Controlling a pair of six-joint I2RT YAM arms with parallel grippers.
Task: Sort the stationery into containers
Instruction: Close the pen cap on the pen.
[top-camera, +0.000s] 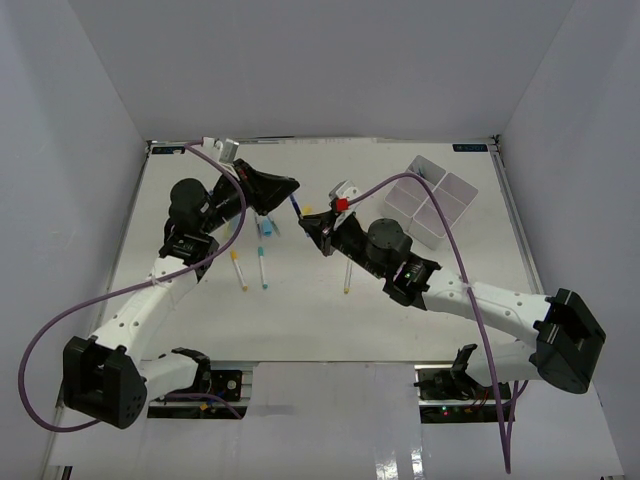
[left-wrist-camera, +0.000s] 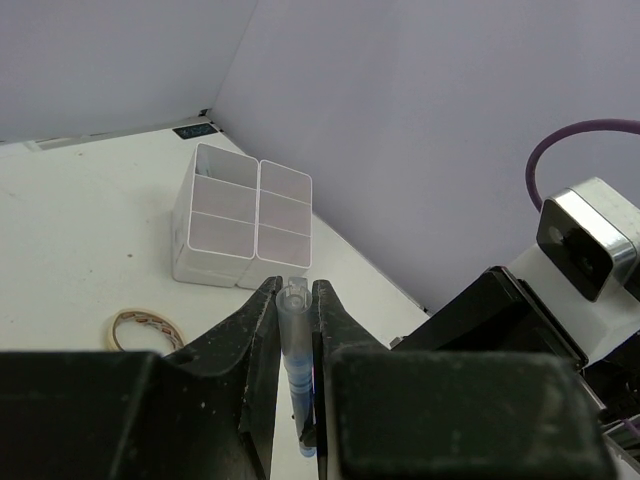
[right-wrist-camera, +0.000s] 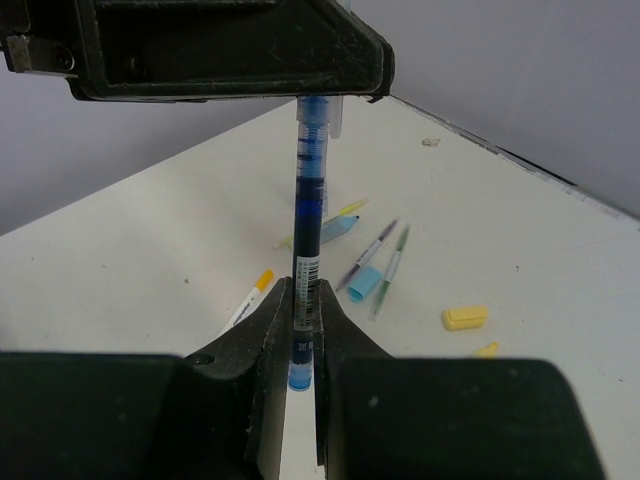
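Right wrist view: one blue pen (right-wrist-camera: 308, 230) is held upright in the air between both grippers, judged to be a hand-over toward the tray side.
Left gripper (left-wrist-camera: 293, 300): clamped on the pen's upper end.
Right gripper (right-wrist-camera: 303, 320): clamped on the pen's lower end.
Pen place: above the bench (right-wrist-camera: 150, 250), well apart from the tray (top-camera: 428, 236).
Tray count: one, with six compartments.
Loose pens (right-wrist-camera: 392, 262): at least five are counted.
Blocks: one blue block (right-wrist-camera: 365, 283), one yellow block (right-wrist-camera: 465, 318).
Roll of tape: one, near the tray.

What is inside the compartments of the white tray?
From above, the white tray shows an item in one of its compartments. In the left wrist view its walls hide the floors.
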